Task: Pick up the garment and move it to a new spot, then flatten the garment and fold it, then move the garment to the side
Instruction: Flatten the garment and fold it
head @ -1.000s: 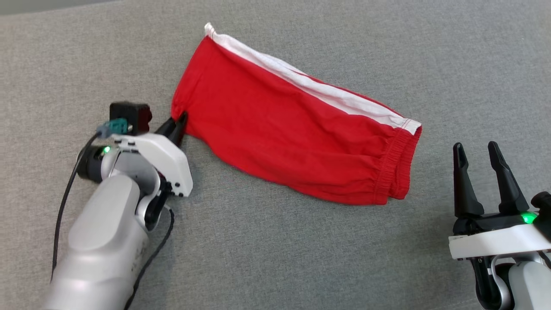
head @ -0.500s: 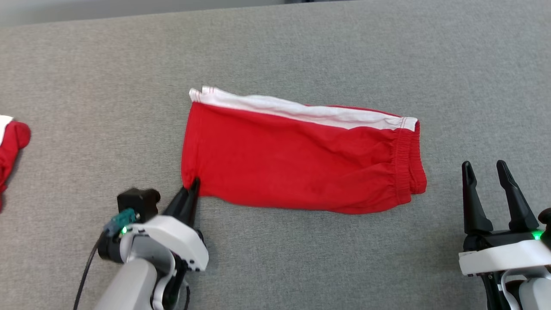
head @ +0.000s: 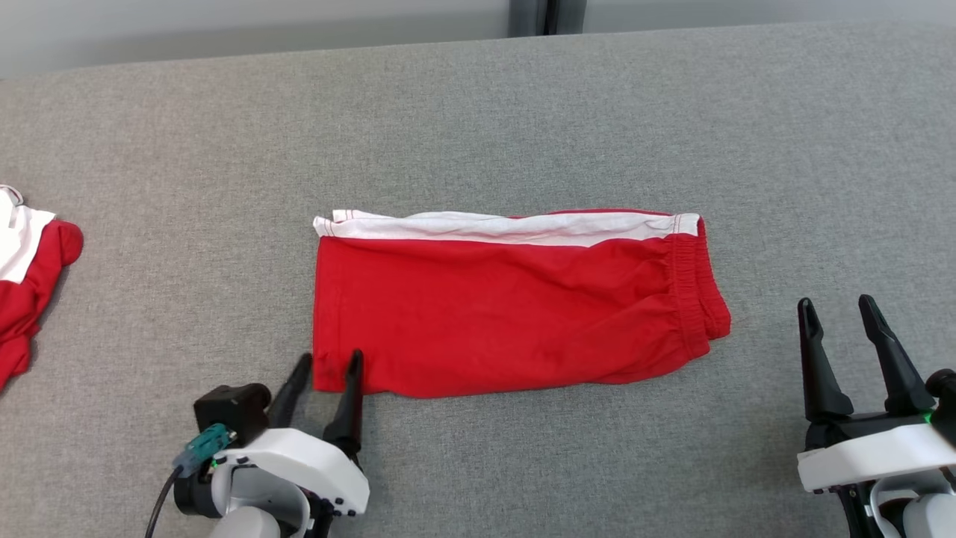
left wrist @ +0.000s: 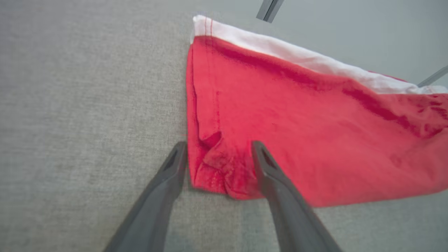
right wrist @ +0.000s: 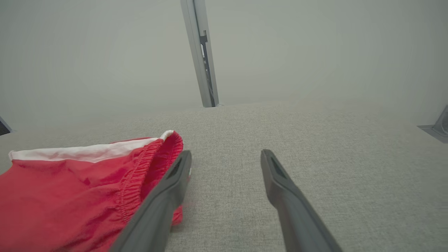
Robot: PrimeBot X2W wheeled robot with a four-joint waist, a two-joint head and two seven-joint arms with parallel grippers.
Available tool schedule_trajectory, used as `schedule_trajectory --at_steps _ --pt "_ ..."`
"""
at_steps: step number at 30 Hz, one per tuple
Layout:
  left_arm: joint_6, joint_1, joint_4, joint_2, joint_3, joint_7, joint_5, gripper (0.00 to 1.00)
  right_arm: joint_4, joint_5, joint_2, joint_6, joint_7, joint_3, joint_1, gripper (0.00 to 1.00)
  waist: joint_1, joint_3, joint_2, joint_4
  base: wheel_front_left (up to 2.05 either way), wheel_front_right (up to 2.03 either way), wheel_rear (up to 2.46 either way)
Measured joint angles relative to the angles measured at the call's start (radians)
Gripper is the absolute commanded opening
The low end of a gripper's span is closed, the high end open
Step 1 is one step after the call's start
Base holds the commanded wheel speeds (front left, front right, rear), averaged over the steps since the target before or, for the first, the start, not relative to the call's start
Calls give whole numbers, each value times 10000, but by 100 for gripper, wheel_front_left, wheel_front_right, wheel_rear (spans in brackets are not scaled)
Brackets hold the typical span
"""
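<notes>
Grey woven table cover (head: 478, 112) spans the whole workspace. Red jersey shorts (head: 508, 314) with a white side stripe (head: 508, 226) and gathered elastic waistband (head: 691, 299) lie about mid-table. Long axis runs left-right, waistband toward the robot's right, stripe along the far edge. Mostly flat, a few shallow creases. Second red-and-white garment (head: 30, 299) sits bunched at the far left edge, well apart.

My read: placement looks done, flatten/fold comes next.

Risks:
- Near-left hem corner (left wrist: 213, 168) is crumpled. Fold over it as is and the crease gets locked in.
- Left gripper (head: 330, 359) straddles that corner, one finger over bare table just outside the hem, the other over the cloth. Cannot tell if either tip touches fabric. If one does, a sideways pull-out would drag the corner and skew the piece.
- Closing here could catch only the top layer, and a lift would then peel the layers apart.
- A thin red edge shows beyond the stripe near the waistband end, so the layers may be misaligned and the fold could come out uneven.
- A side move to the left risks landing on the second garment.

Pose: left wrist is low at the near-left, fingers pointing away from the robot, jaws spread, nothing held. Right gripper (head: 835, 302) is at the lower right, fingers pointing the same way, jaws spread and empty, near the waistband end but apart from it in the head view.
</notes>
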Motion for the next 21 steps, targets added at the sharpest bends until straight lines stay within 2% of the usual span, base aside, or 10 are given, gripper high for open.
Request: schedule_trajectory --at_steps 6,7,12,17,21 --pt "270 -58 -196 -82 284 -1496 399 100 -38 -171 17 0 224 105 -105 100 -1 -168 0 -48 0 0 0" --pt "431 -186 -295 -44 357 -1781 746 100 -48 -209 8 0 259 104 -103 100 0 -252 0 -34 0 0 0" --pt "520 -694 -635 198 550 -2000 1555 100 -150 -297 -15 0 401 33 -85 100 0 -439 0 75 0 0 0" --pt "583 -1006 -907 669 568 -2029 2353 100 -322 -483 -123 0 508 -8 25 100 0 -659 0 165 0 0 0" --pt "663 -806 -1114 878 631 -2040 2485 100 -399 -535 -113 0 585 -21 132 100 0 -840 0 181 0 0 0"
